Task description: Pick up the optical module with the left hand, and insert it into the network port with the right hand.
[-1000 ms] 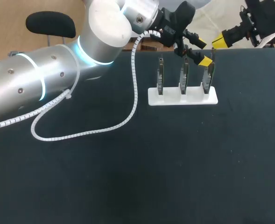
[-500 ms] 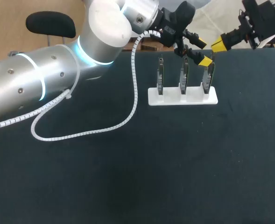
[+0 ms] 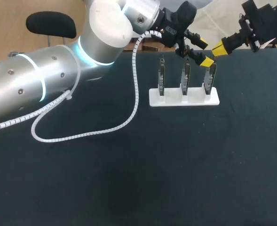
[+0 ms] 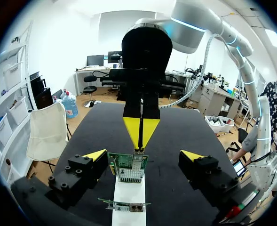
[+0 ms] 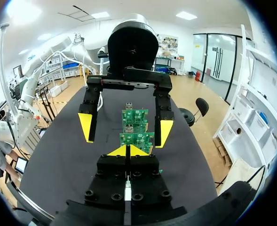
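Note:
A white stand (image 3: 176,100) holds three upright green network cards (image 3: 185,77) near the table's far edge. My left gripper (image 3: 203,52) hangs open over the rightmost card (image 3: 210,79). In the left wrist view its yellow tips straddle that card (image 4: 129,167) without touching it, left gripper (image 4: 143,155). My right gripper (image 3: 219,47) comes in from the far right, shut, its tips pointed at the same card's top edge. In the right wrist view the shut right gripper (image 5: 128,150) faces the cards (image 5: 137,140). I cannot make out the optical module.
A white spiral cable (image 3: 105,129) from the left arm loops across the black table (image 3: 152,179) left of the stand. The left arm's big silver links (image 3: 30,89) hang over the table's left side.
The right gripper has shifted slightly, its shut tips a little lower and closer to the rightmost card. The left arm and stand have not moved.

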